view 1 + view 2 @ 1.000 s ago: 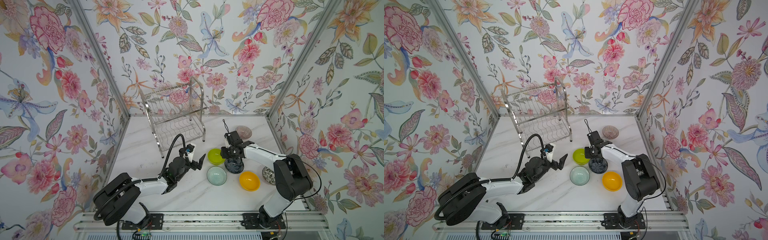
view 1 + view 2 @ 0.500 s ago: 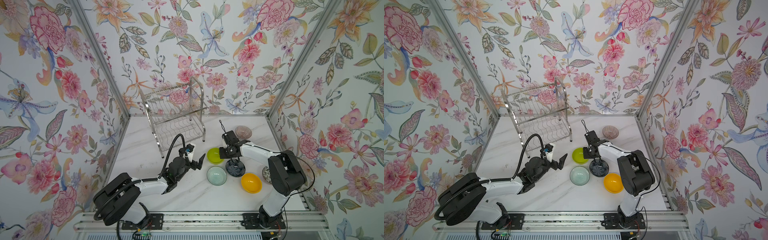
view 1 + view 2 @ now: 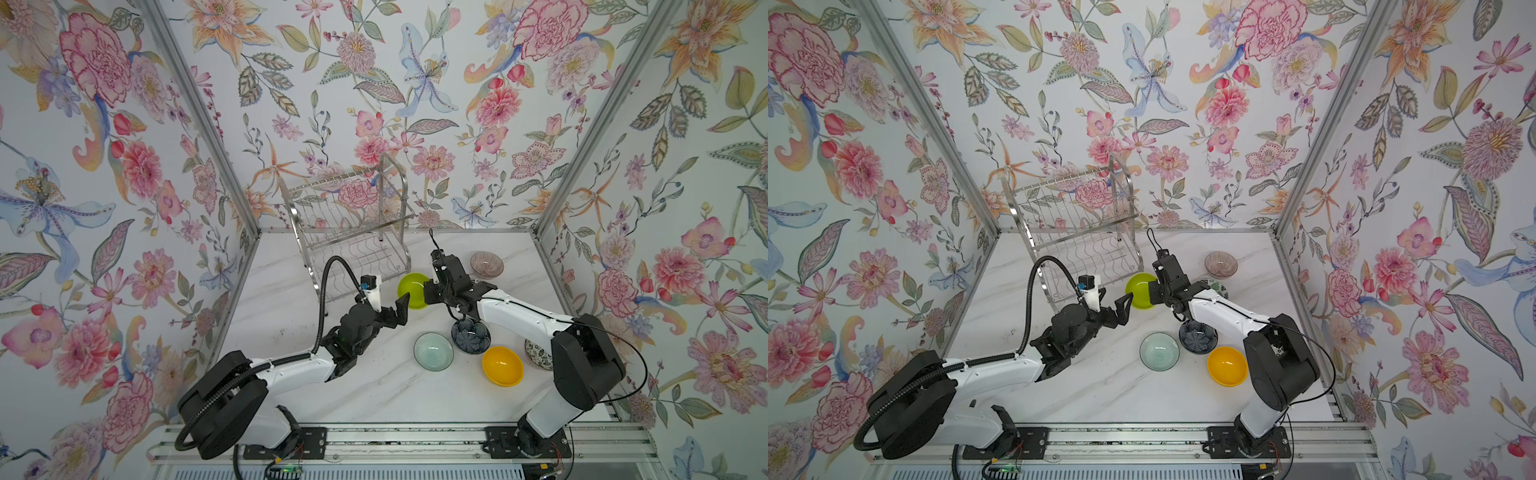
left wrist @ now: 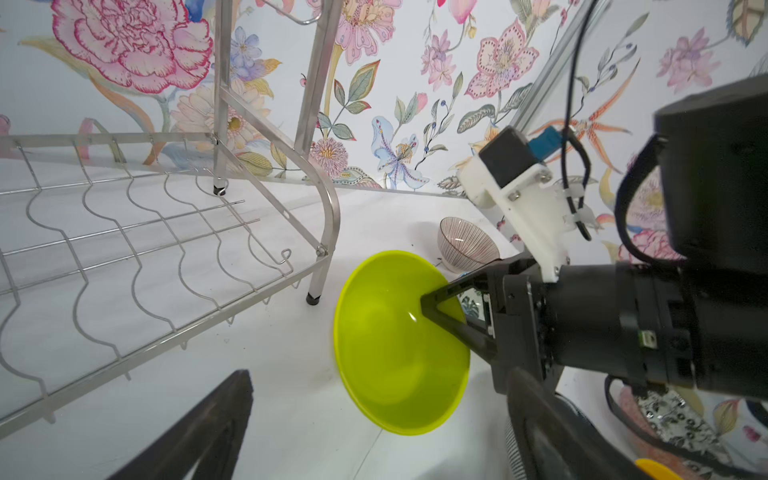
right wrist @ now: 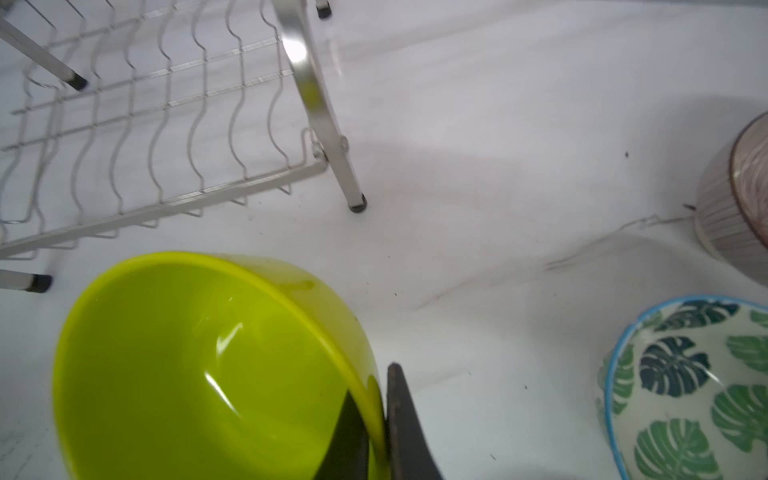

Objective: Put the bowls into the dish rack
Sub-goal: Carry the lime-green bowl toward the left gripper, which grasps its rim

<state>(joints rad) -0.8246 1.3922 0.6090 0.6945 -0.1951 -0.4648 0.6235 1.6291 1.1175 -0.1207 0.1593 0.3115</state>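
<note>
Lime green bowl (image 3: 411,289) is tipped up on its edge, mouth facing the left arm, just off the front right foot of the dish rack (image 3: 357,257) near the middle of the table (image 3: 291,291). Can't tell if its low edge touches the table.

Right gripper (image 5: 376,424) has its fingers clamped on the rim, one inside and one outside. That arm reaches in from the front right corner, forearm passing over the navy floral bowl (image 3: 471,334).

Left gripper (image 3: 395,311) comes from the front left, fingers spread wide and holding nothing, just short of the bowl's mouth.

The others sit upright on the table:
- pale green glassy bowl (image 3: 433,351) and orange-yellow bowl (image 3: 503,365), toward the front
- black-and-white floral bowl (image 3: 536,353), half hidden behind the right arm
- leaf-print bowl (image 5: 698,386) and pinkish ribbed bowl (image 3: 487,264), toward the back right

Rack looks bare.
</note>
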